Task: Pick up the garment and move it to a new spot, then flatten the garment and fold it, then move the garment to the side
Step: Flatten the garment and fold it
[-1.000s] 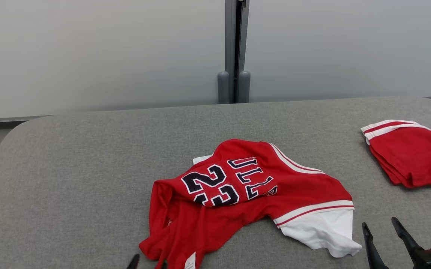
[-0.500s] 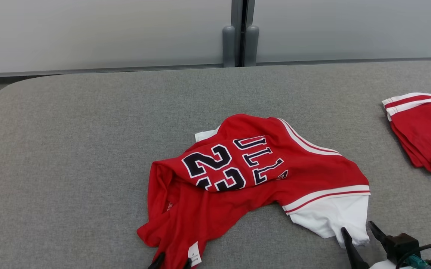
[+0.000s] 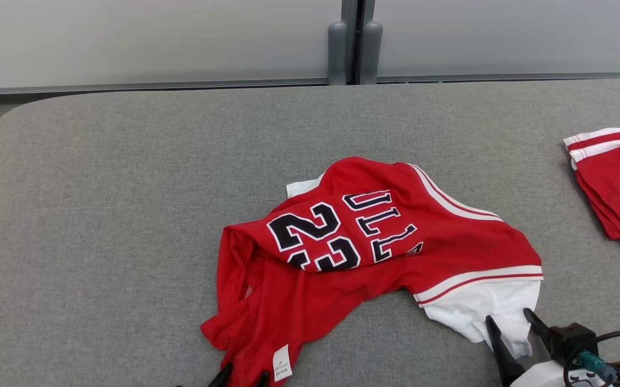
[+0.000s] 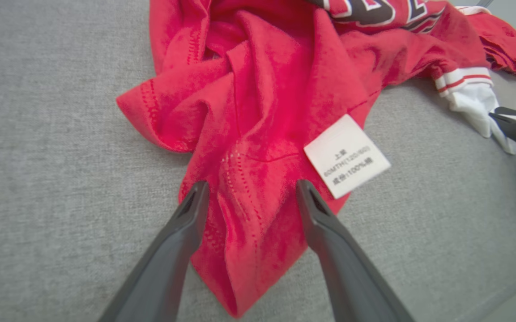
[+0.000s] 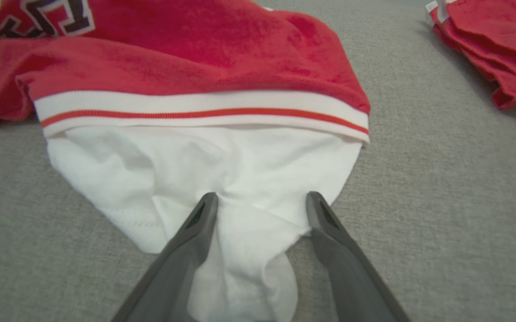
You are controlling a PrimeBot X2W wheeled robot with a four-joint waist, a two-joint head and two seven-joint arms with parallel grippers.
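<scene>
Both pairs of jaws stand wide apart, and each has cloth between its fingers without pinching it. On the left gripper (image 4: 251, 188) the two long dark fingers lie on either side of a bunched red hem at the near edge of the crumpled red jersey with a dark number 23 (image 3: 449, 247). A small white care label (image 4: 346, 155) is sewn just beside the right finger. On the right gripper (image 5: 262, 199) the fingers straddle the lower tip of the white sleeve (image 5: 222, 165), which comes out below a white band with a thin red stripe. The jersey lies in the middle of the grey fabric-covered table (image 3: 100, 215), near its front edge, wrinkled and partly folded over itself. A folded red garment with white stripes (image 3: 619, 183) rests well apart, at the right edge of the table.
</scene>
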